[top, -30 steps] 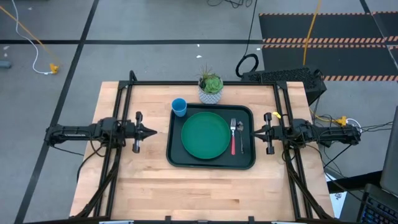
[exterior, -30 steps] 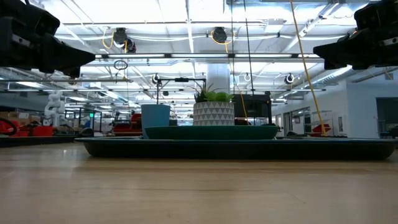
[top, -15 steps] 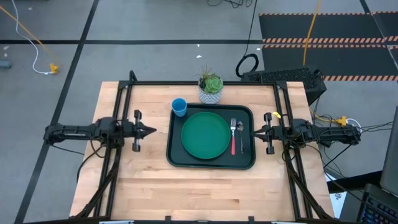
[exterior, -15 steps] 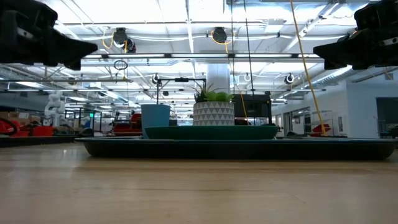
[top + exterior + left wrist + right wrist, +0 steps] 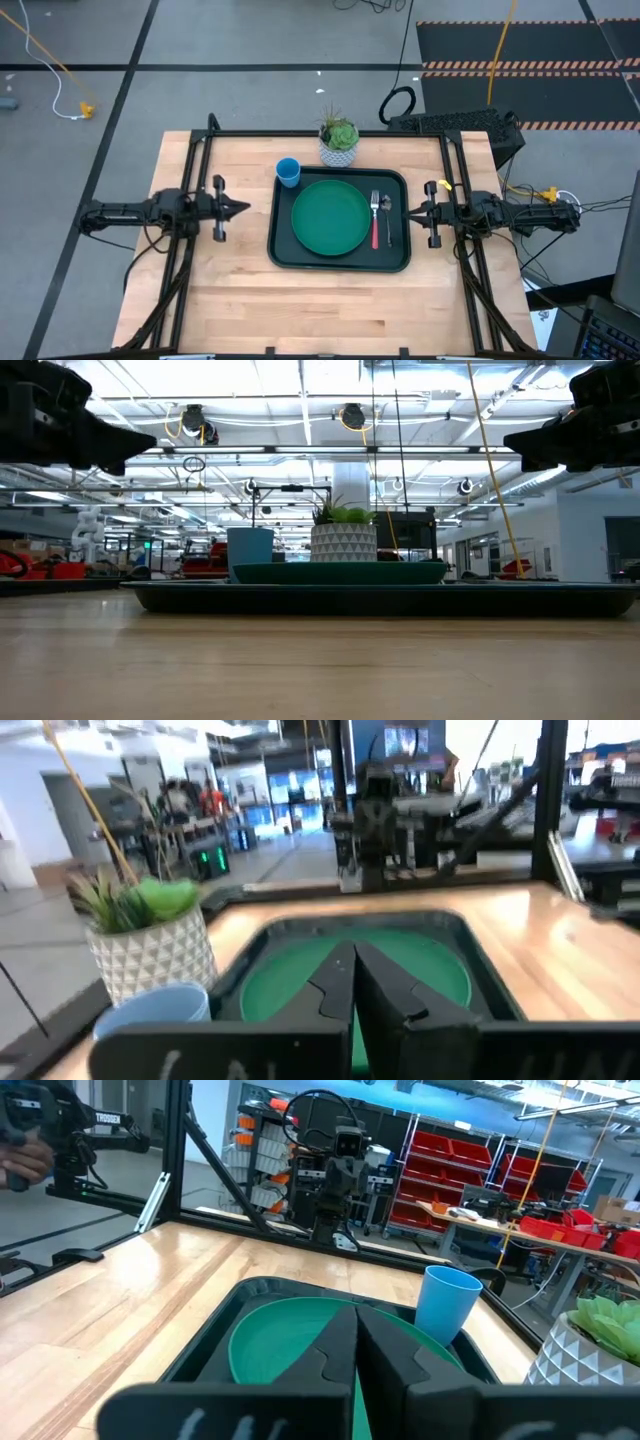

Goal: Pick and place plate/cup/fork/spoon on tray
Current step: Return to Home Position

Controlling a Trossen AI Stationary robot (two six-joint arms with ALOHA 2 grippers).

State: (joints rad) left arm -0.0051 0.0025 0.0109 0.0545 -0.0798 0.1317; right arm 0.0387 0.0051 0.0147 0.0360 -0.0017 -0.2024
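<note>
The dark tray [image 5: 340, 262] lies mid-table. On it rest the green plate [image 5: 330, 217], the red-handled fork [image 5: 376, 228] and, beside it, the silver spoon [image 5: 386, 208]. The blue cup [image 5: 288, 172] stands upright at the tray's far left corner; I cannot tell whether it is on the tray or just outside it. My left gripper [image 5: 247, 209] hovers shut, pointing level, left of the tray. My right gripper [image 5: 407, 212] hovers shut, pointing level, right of the tray. Both wrist views look past shut fingertips at the plate [image 5: 420, 965] [image 5: 280, 1350].
A white patterned pot with a green plant [image 5: 339, 142] stands just beyond the tray's far edge, close to the cup. A black frame [image 5: 330, 133] runs along the table's far side and both arm sides. Bare wood [image 5: 330, 310] lies between tray and near edge.
My left gripper has turned a little in place, staying shut and above the table. The right arm, tray, plate, cup, fork and spoon have kept still.
</note>
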